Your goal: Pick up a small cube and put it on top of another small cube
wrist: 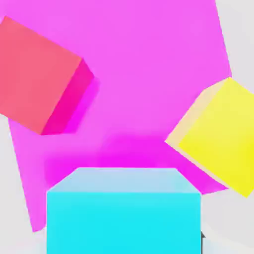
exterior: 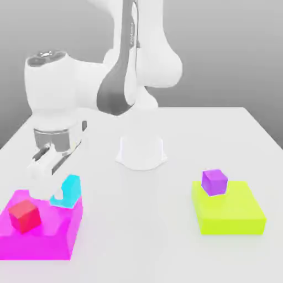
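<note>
Currently the gripper (exterior: 54, 178), fingers pinching the cyan cube (exterior: 68, 191), hangs over the magenta block (exterior: 38, 235), with the yellow cube (wrist: 222, 135) on that block just beside the cyan cube's footprint, not under it.

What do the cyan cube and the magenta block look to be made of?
Cyan cube: smooth, matte, plain solid colour, no texture or gloss; perhaps plastic or painted wood. Magenta block: the same flat, matte finish, sharp edges; the render leaves its material open.
</note>
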Tool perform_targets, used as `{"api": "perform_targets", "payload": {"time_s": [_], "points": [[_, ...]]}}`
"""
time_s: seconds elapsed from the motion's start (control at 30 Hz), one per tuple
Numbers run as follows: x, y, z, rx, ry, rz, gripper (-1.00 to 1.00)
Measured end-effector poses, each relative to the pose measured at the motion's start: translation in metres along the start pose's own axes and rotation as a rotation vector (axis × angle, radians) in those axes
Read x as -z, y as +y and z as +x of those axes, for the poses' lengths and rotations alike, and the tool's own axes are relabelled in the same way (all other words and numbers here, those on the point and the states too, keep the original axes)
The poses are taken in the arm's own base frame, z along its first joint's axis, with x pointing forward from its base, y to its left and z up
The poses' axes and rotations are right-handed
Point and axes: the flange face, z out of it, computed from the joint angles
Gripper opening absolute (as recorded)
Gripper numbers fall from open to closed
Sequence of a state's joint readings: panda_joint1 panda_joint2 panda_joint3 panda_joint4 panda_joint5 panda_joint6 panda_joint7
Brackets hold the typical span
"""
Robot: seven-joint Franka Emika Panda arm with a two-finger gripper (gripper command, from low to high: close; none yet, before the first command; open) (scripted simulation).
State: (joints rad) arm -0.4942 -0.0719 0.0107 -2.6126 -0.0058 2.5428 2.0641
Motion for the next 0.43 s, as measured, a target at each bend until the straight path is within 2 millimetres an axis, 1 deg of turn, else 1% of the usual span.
{"api": "perform_targets", "payload": {"time_s": [0.13,0.17,0.2,0.23,0.3,0.33,0.43], "points": [[0.033,-0.043,0.012,0.048,-0.003,-0.002,-1.00],[0.039,-0.052,0.015,0.059,-0.004,-0.002,-1.00],[0.034,-0.057,0.016,0.065,-0.003,-0.002,-1.00],[0.023,-0.060,0.017,0.068,-0.003,-0.002,-1.00],[-0.004,-0.060,0.015,0.076,-0.003,-0.002,-1.00],[-0.013,-0.059,0.014,0.079,-0.004,-0.002,1.00],[-0.013,-0.059,0.014,0.079,-0.004,-0.002,1.00]]}}
